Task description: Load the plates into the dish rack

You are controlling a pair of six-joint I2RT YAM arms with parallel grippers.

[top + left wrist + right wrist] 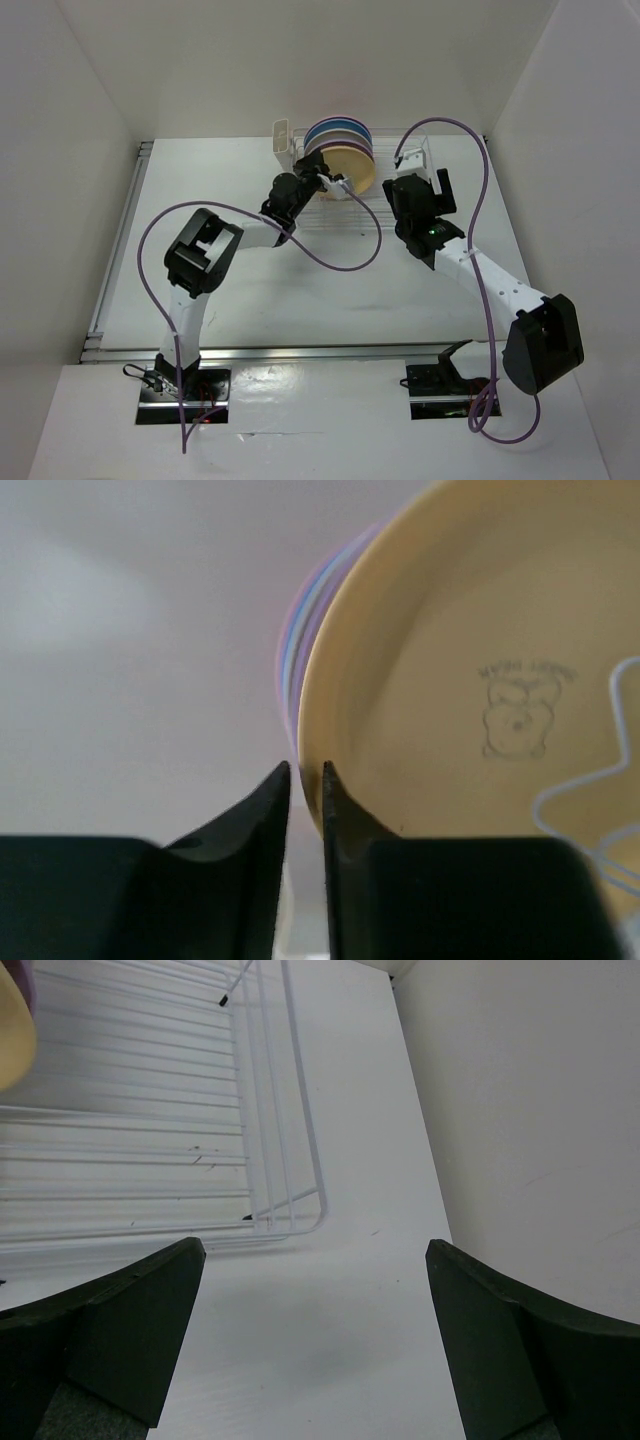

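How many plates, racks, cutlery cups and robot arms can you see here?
Plates: 5, packed upright in the rack; their edges are hard to separate
Dish rack: 1
Cutlery cup: 1
Robot arms: 2
Total: 9

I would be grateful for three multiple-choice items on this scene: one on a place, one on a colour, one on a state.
1. Where are the plates? A stacked on the floor; B on edge in the rack; C in a sink.
2. The plate nearest the left gripper is: A yellow; B green; C black.
3. The right gripper is: A wide open; B shut on a plate; C shut on a spoon.
Answers: B, they stand among the wires; A, its yellow face fills the left wrist view; A, fingers far apart, nothing between.
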